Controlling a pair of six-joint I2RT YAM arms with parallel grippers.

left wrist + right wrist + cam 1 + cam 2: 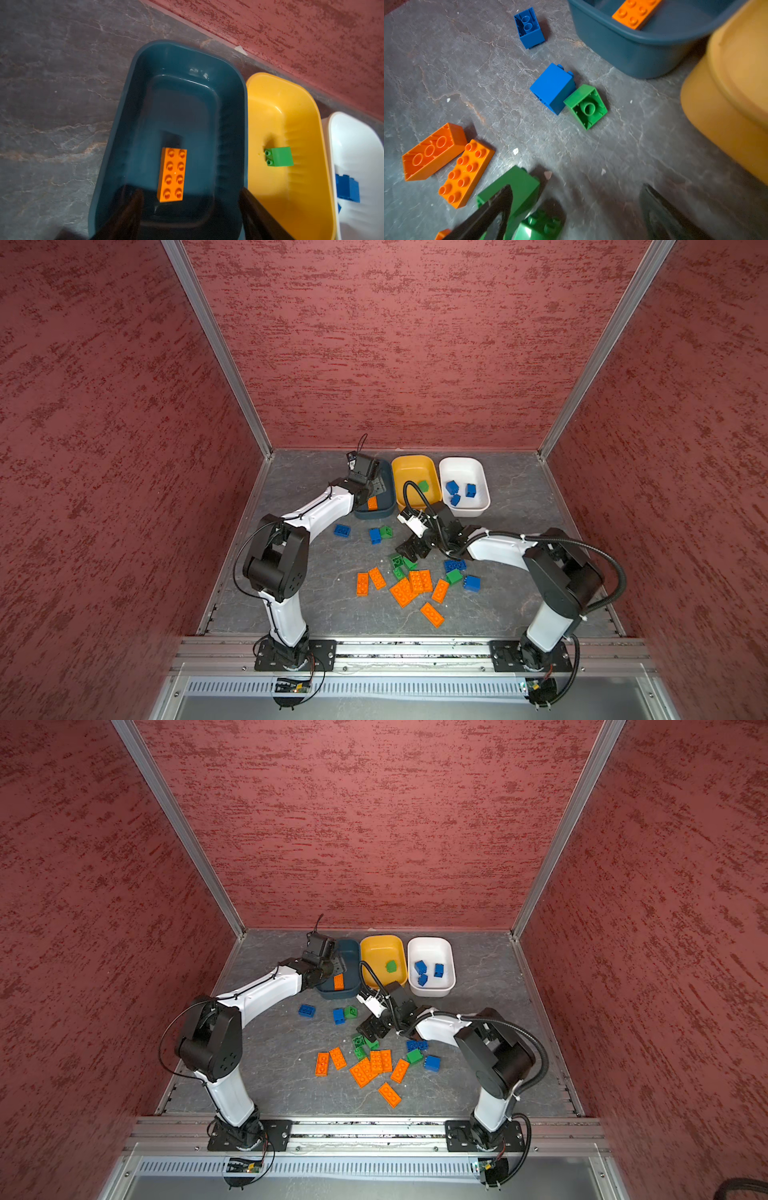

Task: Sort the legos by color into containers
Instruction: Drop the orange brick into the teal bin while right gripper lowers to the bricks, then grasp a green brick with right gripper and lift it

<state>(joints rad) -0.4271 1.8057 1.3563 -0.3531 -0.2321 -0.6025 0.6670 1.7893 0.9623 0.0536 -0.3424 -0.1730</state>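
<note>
The left gripper [191, 220] hangs over the teal tub [128, 116], jaws wide and empty. An orange plate [172, 174] lies loose on the tub floor just ahead of them, apparently where orange pieces go. The right gripper [577, 218], jaws also wide and empty, hovers low over the loose pile, likely lining up the green block [517, 187] by the blue one near the teal tub. Two more green blocks [542, 226] and two orange plates [467, 172] crowd one finger. The yellow tub [726, 104] waits beyond the jaws.
</note>
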